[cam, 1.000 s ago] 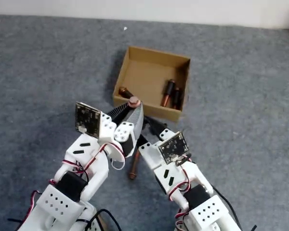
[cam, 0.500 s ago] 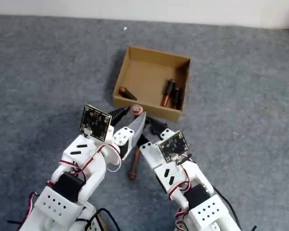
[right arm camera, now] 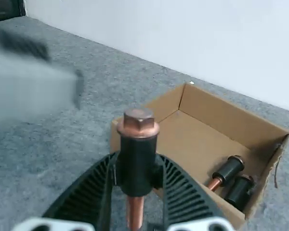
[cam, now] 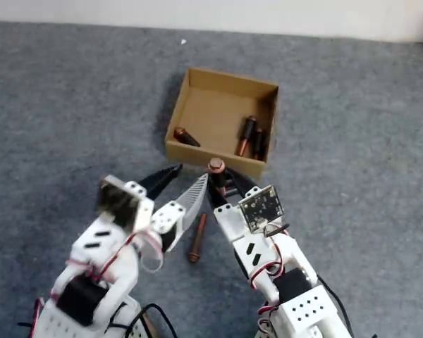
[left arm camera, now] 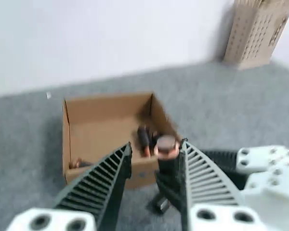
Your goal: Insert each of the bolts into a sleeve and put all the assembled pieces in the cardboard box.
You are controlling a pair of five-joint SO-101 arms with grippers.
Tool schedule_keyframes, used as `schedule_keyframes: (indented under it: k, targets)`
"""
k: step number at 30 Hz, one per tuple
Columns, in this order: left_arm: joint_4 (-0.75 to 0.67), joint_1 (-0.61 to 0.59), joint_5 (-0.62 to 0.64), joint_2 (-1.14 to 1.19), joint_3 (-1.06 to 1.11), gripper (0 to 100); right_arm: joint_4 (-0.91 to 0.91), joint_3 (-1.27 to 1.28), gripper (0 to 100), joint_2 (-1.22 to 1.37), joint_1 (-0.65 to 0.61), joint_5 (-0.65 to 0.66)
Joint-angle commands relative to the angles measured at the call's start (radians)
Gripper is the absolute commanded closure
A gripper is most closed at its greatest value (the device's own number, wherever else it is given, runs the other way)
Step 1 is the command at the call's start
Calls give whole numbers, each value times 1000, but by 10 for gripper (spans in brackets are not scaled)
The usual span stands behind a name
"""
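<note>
surface [cam: 56, 105]: grey | cardboard box [cam: 211, 113]: three assembled pieces [cam: 245, 136] laid inside | left jaws: spread wide | right jaws: pressed on upright sleeve [right arm camera: 136, 163], bolt [right arm camera: 138, 122] seated through it, before the box | loose bolt [cam: 197, 238]: laid on the surface between the arms

The sleeve [right arm camera: 136, 166] hides the middle of the bolt [right arm camera: 137, 122], whose lower tip runs off the right wrist view's edge

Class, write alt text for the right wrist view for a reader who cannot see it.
The right gripper holds an upright black sleeve with a copper bolt through it, head up. Behind it, an open cardboard box on grey carpet shows two assembled pieces.
</note>
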Motion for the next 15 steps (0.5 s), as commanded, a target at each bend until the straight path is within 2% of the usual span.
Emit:
schedule_keyframes:
  k: [1, 9, 15]
  targets:
    - [55, -31, -12, -185, 7, 822, 18, 93, 993, -18, 15, 0]
    - [55, -291, -11, -150, 90, 822, 183, 71, 993, -18, 113, 0]
    - [54, -410, -12, -150, 226, 822, 377, -54, 993, -15, 180, -18]
